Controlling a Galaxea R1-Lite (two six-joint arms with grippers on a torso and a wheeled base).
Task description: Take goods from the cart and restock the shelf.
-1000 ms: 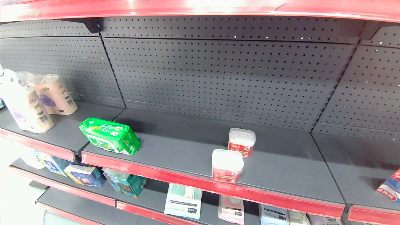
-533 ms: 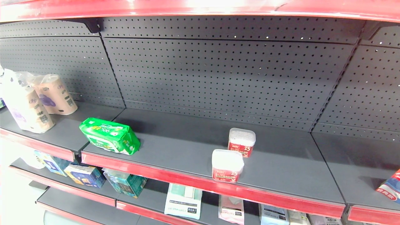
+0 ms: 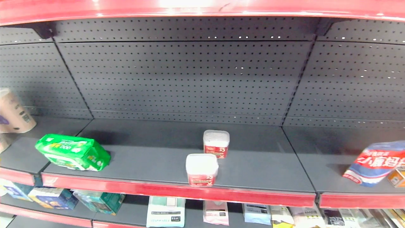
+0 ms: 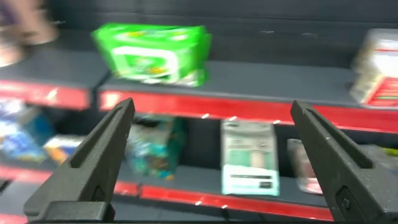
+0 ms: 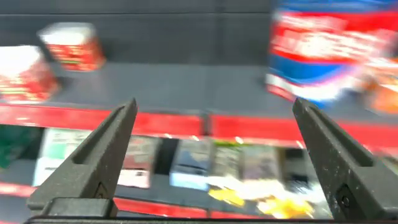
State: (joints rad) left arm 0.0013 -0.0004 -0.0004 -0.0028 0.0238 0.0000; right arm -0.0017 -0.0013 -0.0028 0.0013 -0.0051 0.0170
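1. Shelf, middle tier: partly stocked. A green wipes pack lies near the left front edge. The front tub, red-labelled, stands at the lip near the centre, with the rear tub just behind it and apart from it.
2. Right bay: a blue-and-red bag leans near the front. Far left: a paper roll pack.
3. Assessment: most of this tier is bare board, so restocking appears to be at an early-to-middle stage, with further trips to the cart outstanding.
4. Left gripper: jaws spread wide, nothing between them, touching nothing. It faces the shelf front, near the green wipes pack.
5. Right gripper: jaws likewise wide apart and empty, facing the shelf front between the tubs and the bag.
6. Assessment: neither arm carries goods, so a fresh pickup is required before any placement.
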